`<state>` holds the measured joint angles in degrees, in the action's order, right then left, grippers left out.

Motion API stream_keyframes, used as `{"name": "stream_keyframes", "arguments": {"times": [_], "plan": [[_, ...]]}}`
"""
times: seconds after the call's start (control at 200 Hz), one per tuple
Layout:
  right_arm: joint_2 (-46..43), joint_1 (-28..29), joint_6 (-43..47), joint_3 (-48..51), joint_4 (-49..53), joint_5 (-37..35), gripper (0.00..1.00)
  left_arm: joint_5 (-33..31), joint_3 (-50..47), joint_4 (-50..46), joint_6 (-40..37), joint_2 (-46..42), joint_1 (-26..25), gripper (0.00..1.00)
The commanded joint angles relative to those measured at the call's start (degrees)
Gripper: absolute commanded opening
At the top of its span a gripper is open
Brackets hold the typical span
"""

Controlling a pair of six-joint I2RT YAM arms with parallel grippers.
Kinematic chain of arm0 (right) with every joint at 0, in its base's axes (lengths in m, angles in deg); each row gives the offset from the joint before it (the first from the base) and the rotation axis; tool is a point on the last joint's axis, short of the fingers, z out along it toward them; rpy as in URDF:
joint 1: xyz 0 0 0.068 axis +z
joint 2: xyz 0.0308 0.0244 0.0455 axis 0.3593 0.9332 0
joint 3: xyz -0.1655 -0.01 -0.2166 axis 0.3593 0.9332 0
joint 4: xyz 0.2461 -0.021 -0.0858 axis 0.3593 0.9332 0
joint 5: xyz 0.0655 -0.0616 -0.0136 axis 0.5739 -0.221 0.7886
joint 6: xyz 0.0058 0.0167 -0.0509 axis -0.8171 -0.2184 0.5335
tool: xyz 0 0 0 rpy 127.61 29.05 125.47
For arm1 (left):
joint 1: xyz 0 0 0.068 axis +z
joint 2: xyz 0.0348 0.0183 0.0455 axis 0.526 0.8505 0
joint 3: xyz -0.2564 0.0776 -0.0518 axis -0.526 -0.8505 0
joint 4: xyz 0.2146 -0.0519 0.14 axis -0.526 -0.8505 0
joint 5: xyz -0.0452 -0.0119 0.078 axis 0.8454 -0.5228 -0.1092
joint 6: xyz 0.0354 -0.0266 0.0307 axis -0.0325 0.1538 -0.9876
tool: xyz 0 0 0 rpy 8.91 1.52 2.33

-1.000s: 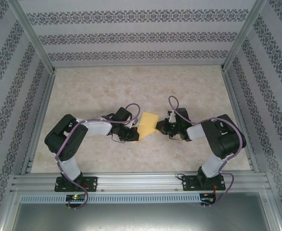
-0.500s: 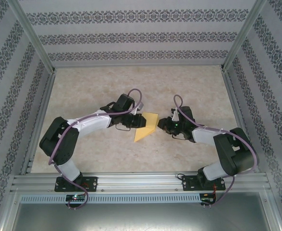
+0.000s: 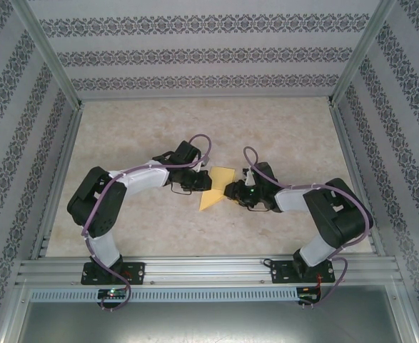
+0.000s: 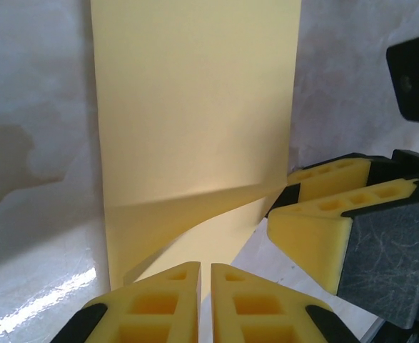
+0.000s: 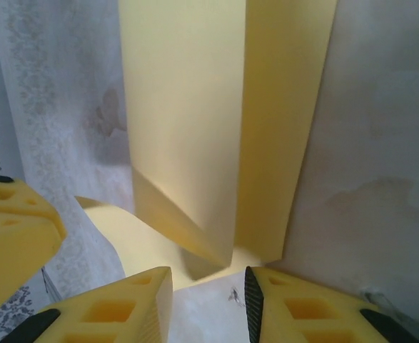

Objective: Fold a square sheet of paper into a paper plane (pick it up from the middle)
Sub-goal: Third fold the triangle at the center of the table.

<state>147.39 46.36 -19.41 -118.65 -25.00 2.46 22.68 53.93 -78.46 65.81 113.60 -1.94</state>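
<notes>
At the middle of the pale marbled table [image 3: 195, 128], a thin yellow-orange sheet of paper [image 3: 218, 184], folded to a narrow strip with one slanted end, lies between two black robot arms. From above, its long axis runs diagonally, the squared end toward the far right and the pointed end toward the near left. The left gripper [image 3: 202, 183] meets the strip's left edge; in the left wrist view its yellow fingers [image 4: 159, 300] stand almost pressed together, only a thin slit between them, and whether paper is caught there cannot be told. The right gripper [image 3: 229, 191] sits just beside the right edge, its fingers [image 5: 295, 307] spread apart, with a raised folded corner of the paper [image 5: 188, 107] just ahead of the gap.
</notes>
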Motion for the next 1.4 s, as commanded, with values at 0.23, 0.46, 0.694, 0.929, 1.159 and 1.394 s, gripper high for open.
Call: {"name": "stream_keyframes", "arguments": {"times": [0.23, 0.46, 0.694, 0.929, 1.159, 1.394], "plan": [[2.74, 1.64, 0.07, -3.36, -4.16, 0.98, 0.33, -2.50, -0.93, -1.76, -1.88, 2.66, 0.27, 0.12], [3.57, 1.76, 4.05, -4.14, -2.63, 1.92, 0.33, -2.59, -0.62, -1.08, -2.04, 4.78, 0.27, 0.12], [6.56, 1.96, 5.12, -6.15, -2.26, 2.43, 0.32, -3.09, -0.58, -1.23, -2.50, 5.38, 0.27, 0.12], [9.25, 2.12, 4.98, -7.57, -2.51, 3.13, 0.29, -2.08, -1.62, 0.50, -2.31, 5.14, 0.25, 0.13], [9.88, 2.12, 4.50, -7.13, -3.23, 2.64, 0.18, -2.19, -1.86, 0.22, -3.41, 2.96, 0.18, 0.16], [8.76, 2.17, 2.89, -6.66, -3.14, 1.75, 0.05, -5.46, -5.33, 1.36, -4.60, -4.37, -0.73, 0.30]]}}
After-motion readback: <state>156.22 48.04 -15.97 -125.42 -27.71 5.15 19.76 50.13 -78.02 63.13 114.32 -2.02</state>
